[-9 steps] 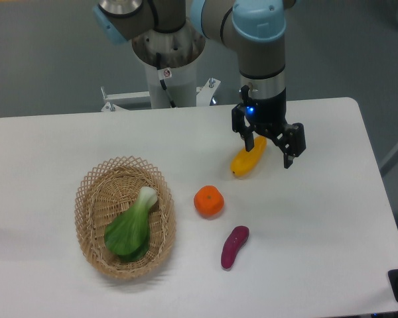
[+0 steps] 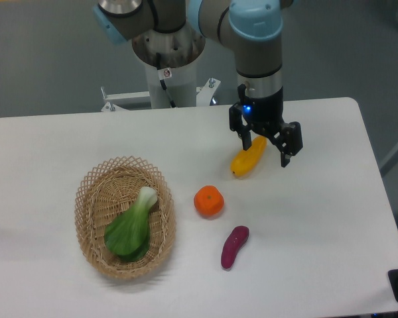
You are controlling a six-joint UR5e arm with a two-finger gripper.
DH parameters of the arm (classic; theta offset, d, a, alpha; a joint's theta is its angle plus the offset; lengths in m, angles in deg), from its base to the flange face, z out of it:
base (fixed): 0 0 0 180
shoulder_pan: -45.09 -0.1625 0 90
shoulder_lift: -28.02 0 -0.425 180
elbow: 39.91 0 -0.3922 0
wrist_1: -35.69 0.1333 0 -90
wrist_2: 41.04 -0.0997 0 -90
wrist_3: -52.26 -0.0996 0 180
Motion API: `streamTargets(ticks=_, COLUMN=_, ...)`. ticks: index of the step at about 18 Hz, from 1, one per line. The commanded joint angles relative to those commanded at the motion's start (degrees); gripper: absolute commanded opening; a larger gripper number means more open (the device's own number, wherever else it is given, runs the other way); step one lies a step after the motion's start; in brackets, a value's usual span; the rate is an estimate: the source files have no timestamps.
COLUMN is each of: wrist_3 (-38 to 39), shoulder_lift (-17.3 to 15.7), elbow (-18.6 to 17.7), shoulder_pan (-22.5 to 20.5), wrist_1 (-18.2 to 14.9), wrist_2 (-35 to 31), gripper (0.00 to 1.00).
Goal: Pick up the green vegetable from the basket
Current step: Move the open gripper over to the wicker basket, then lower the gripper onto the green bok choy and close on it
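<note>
The white desk [image 2: 318, 225] carries a wicker basket [image 2: 93, 199] at the left. In it lies the green vegetable [image 2: 131, 227], stalk toward the upper right. The pincer [image 2: 264, 152] hangs spread and empty, partly hiding a yellow toy [image 2: 244, 162]. An orange [image 2: 209, 201] and a purple sweet potato [image 2: 234, 246] lie between.

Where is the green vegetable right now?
The green vegetable lies inside the wicker basket at the table's lower left in the camera view, left of the orange, far from the end effector.
</note>
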Motion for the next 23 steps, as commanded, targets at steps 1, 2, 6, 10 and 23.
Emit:
streamTargets(ticks=1, wrist_3=3.05, shoulder_lift=-0.96, elbow=-0.62, shoulder_pan=0.53, wrist_1=0.27, wrist_2=0.71, gripper=1.00)
streamTargets(ticks=2, wrist_3=8.04, shoulder_lift=-1.40, elbow=-0.80, shoulder_pan=0.80, wrist_1=0.36, wrist_2=1.50, gripper=1.00)
streamTargets(ticks=6, wrist_3=23.63, shoulder_lift=-0.62, elbow=-0.37, shoulder_pan=5.35, wrist_1=0.80, wrist_2=3.53, gripper=1.00)
streamTargets(ticks=10, wrist_3=29.87, shoulder_lift=2.19, elbow=-0.71, shoulder_pan=11.34, wrist_1=1.15, wrist_2=3.27, gripper=1.00)
streamTargets(ticks=23, wrist_3=34.99, shoulder_lift=11.33, elbow=-5.89, shoulder_pan=21.63, wrist_1=4.04, wrist_2=1.87, gripper=1.00)
